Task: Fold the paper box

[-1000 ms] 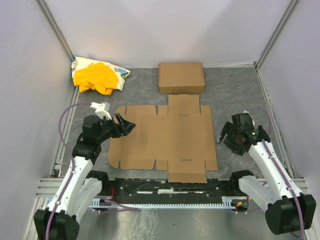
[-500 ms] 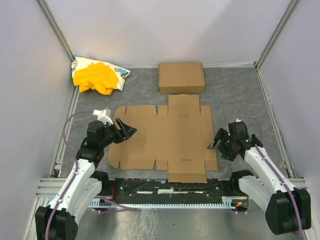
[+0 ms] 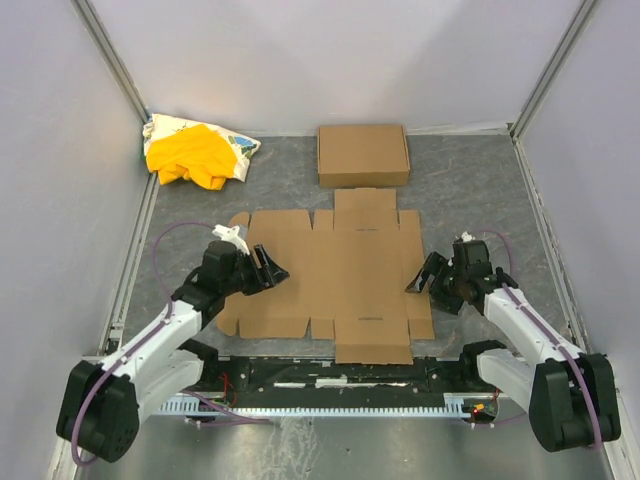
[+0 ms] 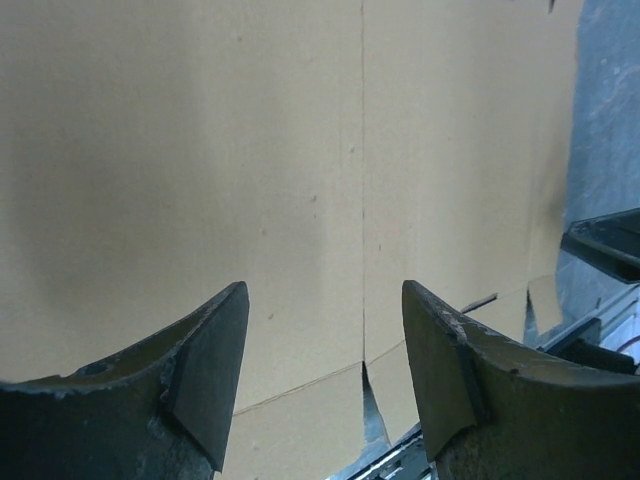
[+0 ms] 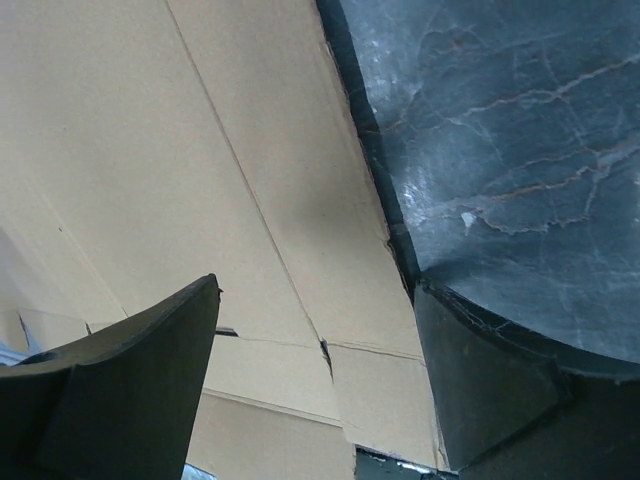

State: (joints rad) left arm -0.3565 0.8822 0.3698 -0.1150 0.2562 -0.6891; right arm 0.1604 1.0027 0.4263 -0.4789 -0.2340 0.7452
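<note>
1. The paper box lay unfolded as a flat, cross-like brown sheet on the grey surface, its creases and flap cuts facing up.
2. The left gripper hung over the left part of the paper box, inside its left edge, pointing toward the middle of the sheet.
3. In the left wrist view, the left gripper had its jaws apart with nothing between them. Cardboard filled the gap, with a straight crease running down it and a flap cut just below.
4. The pictures did not show whether the left fingertips touched the sheet.
5. The right gripper sat at the right edge of the paper box, angled in toward it.
6. In the right wrist view, the right gripper also stood wide apart and held nothing. One finger lay over the cardboard and the other over the bare surface, so the sheet's edge ran between them.
7. A second cardboard box, a closed flat rectangle, sat just beyond the far flap of the paper box.
8. A yellow cloth bundle lay well off the far left corner of the paper box.
</note>
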